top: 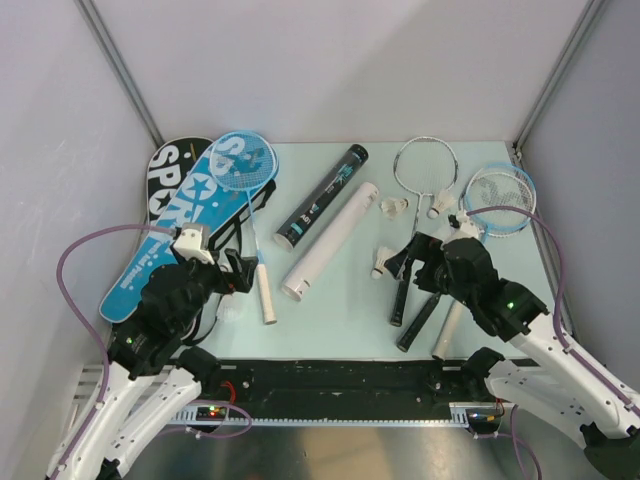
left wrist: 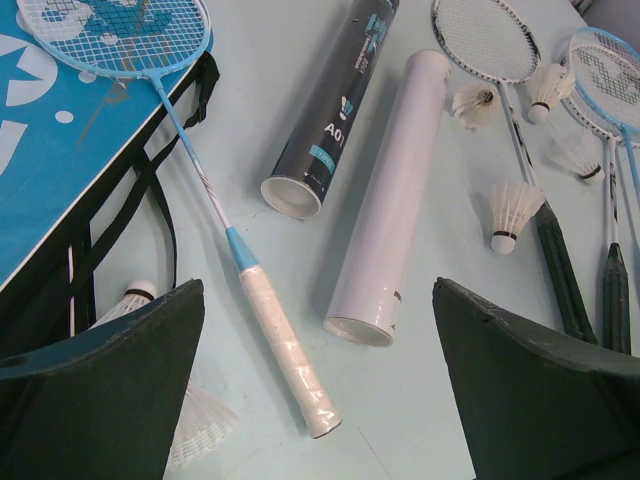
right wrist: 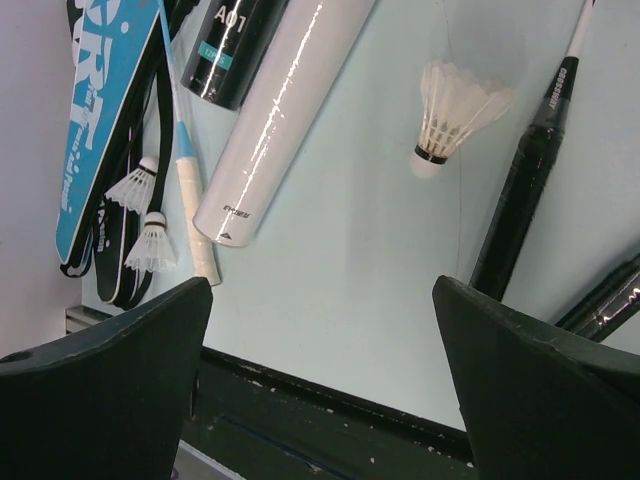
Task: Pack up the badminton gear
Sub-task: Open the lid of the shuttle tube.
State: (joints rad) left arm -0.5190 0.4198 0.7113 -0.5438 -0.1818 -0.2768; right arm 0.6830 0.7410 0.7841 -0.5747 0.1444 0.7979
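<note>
Since both grippers hang empty over the near half of the table (top: 330, 325), we start from the overhead camera. The left gripper (top: 240, 272) sits just beside the white-wrapped handle of the blue racket (top: 265, 295), while the right gripper (top: 405, 260) is well apart from it, near a lone shuttlecock (top: 381, 262). That racket's long axis runs from its head, lying on the blue SPORT cover (top: 150, 255), down toward the near edge, so we judge the left arm the nearer one for it. From the left wrist, the left gripper (left wrist: 318, 290) is spread wide and grasps nothing. The blue racket (left wrist: 285, 350) slants its handle in between the fingers (left wrist: 110, 390), closer to the left one, butt end nearest the gripper. The white tube (left wrist: 385, 220) lies just beside it on the right, slanting the other way, with the black tube (left wrist: 335, 120) beyond. We judge closing room tight on that side, and another shuttlecock (left wrist: 205, 420) lies by the left finger. From the right wrist, the right gripper (right wrist: 322, 290) is likewise spread and empty over bare table. The shuttlecock (right wrist: 452, 112) lies ahead and to the right, with a black racket handle (right wrist: 520, 200) just beyond it.
</note>
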